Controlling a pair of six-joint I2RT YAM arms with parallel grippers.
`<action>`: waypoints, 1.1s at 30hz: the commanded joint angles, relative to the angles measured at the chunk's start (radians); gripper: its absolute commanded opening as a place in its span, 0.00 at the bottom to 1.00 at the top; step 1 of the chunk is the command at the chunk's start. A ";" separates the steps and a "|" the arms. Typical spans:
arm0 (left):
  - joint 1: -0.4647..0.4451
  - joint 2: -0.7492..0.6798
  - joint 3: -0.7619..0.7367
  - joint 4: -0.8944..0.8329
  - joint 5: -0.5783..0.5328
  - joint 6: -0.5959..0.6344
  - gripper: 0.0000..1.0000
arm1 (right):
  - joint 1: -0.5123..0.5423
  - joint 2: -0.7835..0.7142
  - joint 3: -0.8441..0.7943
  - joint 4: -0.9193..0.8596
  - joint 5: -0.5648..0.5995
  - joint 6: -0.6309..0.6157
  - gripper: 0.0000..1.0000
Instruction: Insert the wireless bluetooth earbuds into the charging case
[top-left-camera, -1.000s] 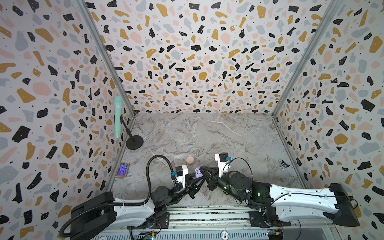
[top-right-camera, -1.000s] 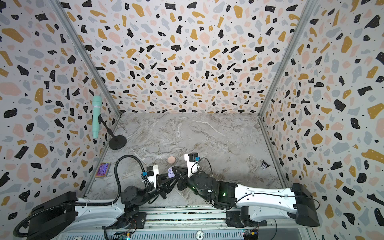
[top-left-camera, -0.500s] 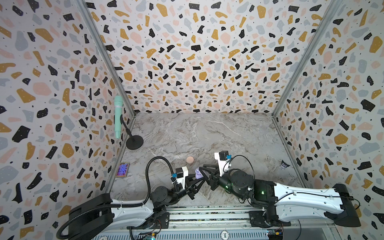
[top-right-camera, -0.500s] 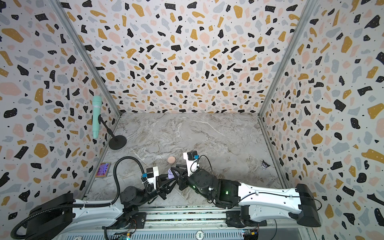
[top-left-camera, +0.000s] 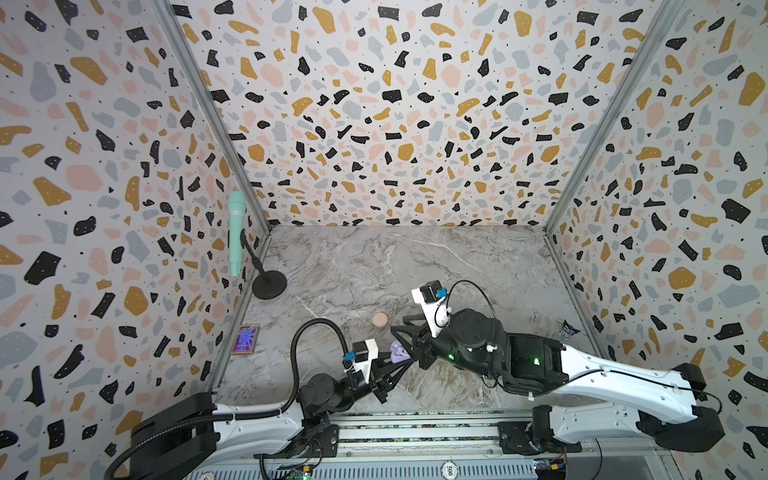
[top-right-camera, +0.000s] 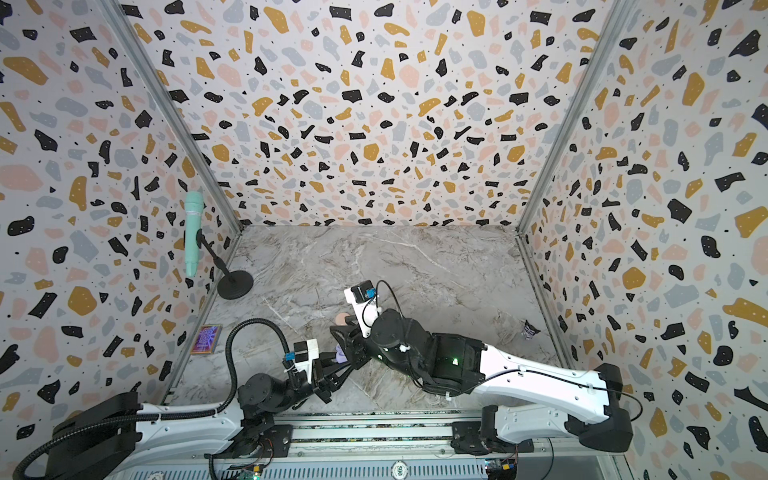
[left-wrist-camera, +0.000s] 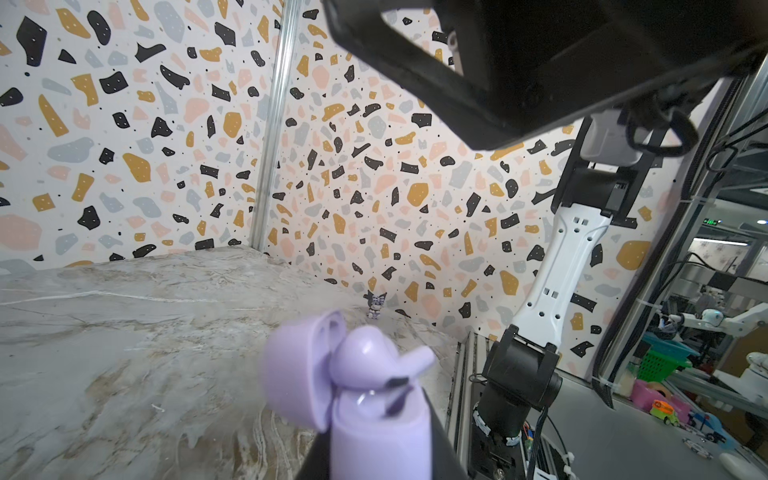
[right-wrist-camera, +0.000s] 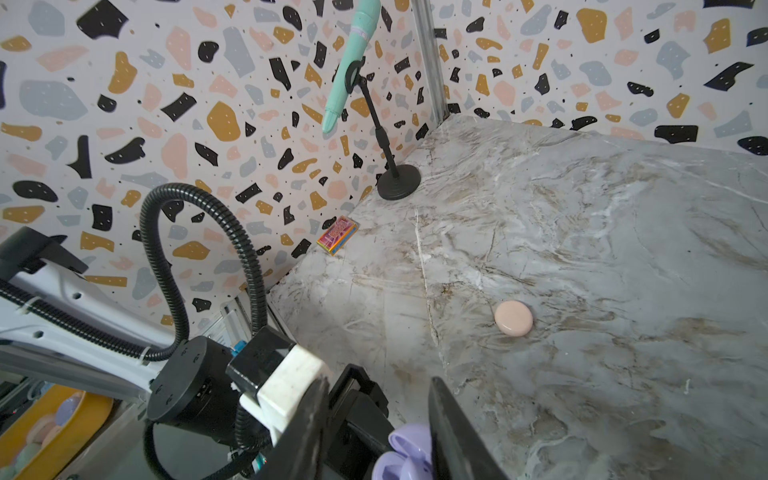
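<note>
lavender earbud (left-wrist-camera: 372, 353) sits in the open charging case (left-wrist-camera: 374, 440) the left end effector (top-left-camera: 401, 360) clenches; right end effector (right-wrist-camera: 376, 386) released above.

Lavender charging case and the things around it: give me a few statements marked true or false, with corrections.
1. The left gripper holds the lavender charging case with its lid open. True.
2. The pink case lies open. False: it lies closed on the table, with neither gripper touching it.
3. The right gripper is clamped shut. False: its jaws stand apart, close by the lavender case.
4. A lavender earbud rests on the held case's base. True.
5. The teal microphone lies flat on the table. False: it is clipped to a black stand by the left wall.
</note>
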 joint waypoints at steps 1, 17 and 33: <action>-0.004 -0.014 -0.002 0.004 0.017 0.046 0.00 | -0.002 0.058 0.082 -0.252 -0.061 -0.050 0.42; -0.003 -0.014 0.006 -0.032 0.033 0.068 0.00 | 0.002 0.149 0.159 -0.434 -0.052 -0.033 0.39; -0.002 -0.012 0.008 -0.029 0.039 0.071 0.00 | 0.003 0.138 0.118 -0.414 -0.089 -0.020 0.35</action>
